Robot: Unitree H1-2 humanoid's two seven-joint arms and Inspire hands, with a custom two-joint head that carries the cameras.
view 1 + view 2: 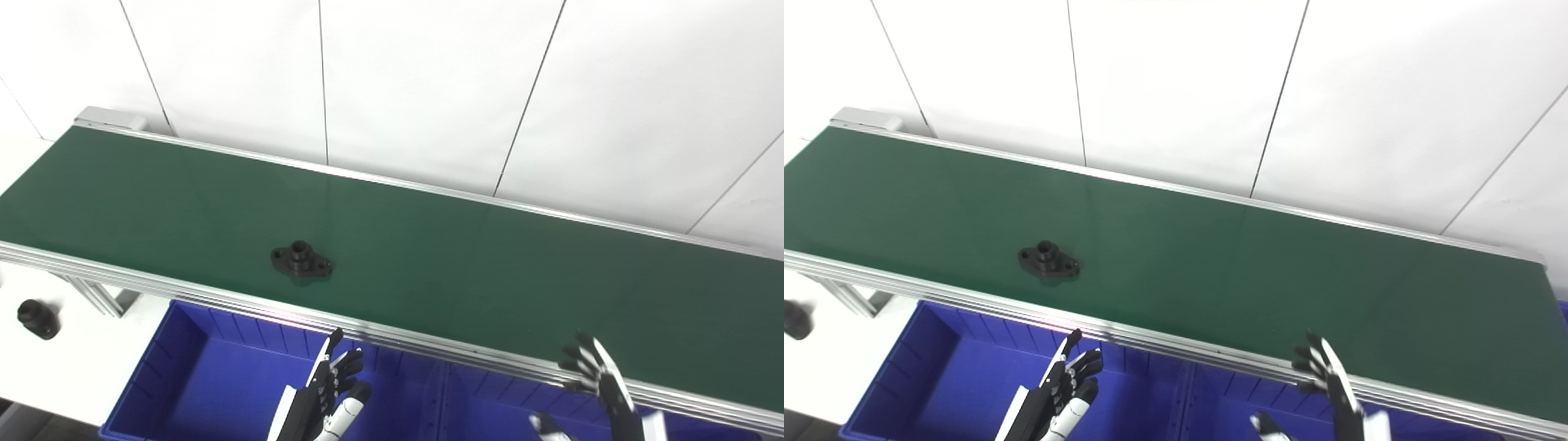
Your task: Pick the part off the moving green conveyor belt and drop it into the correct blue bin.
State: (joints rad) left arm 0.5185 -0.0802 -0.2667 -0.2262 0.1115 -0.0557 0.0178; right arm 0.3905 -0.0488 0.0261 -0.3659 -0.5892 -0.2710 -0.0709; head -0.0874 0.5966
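While the green conveyor belt (429, 257) runs slantwise across the view in its silver frame, from upper left to lower right, white wall panels (429, 79) stand behind it. On the belt, left of centre and close to the near rail, lies the part (301, 260): a flat black flange of diamond outline with a raised round hub in the middle, bored through, and a small bolt hole in each ear. It rests flat, hub upward, touching nothing but the belt.

Below the near rail sit two blue bins side by side. Of the left blue bin (184, 367) the ribbed inner walls and bare blue floor show; I can see nothing lying in it. Of the right blue bin (490, 410) only a strip shows, and its contents cannot be told.

Over the left bin the left hand (331, 383) hangs with fingers (343, 367) spread and holding nothing. At the rail's edge the right hand (591, 367) is raised, its fingers likewise apart and holding nothing.

On the white surface (73, 373) at far left stands a small black cylindrical piece (38, 318), well apart from the belt
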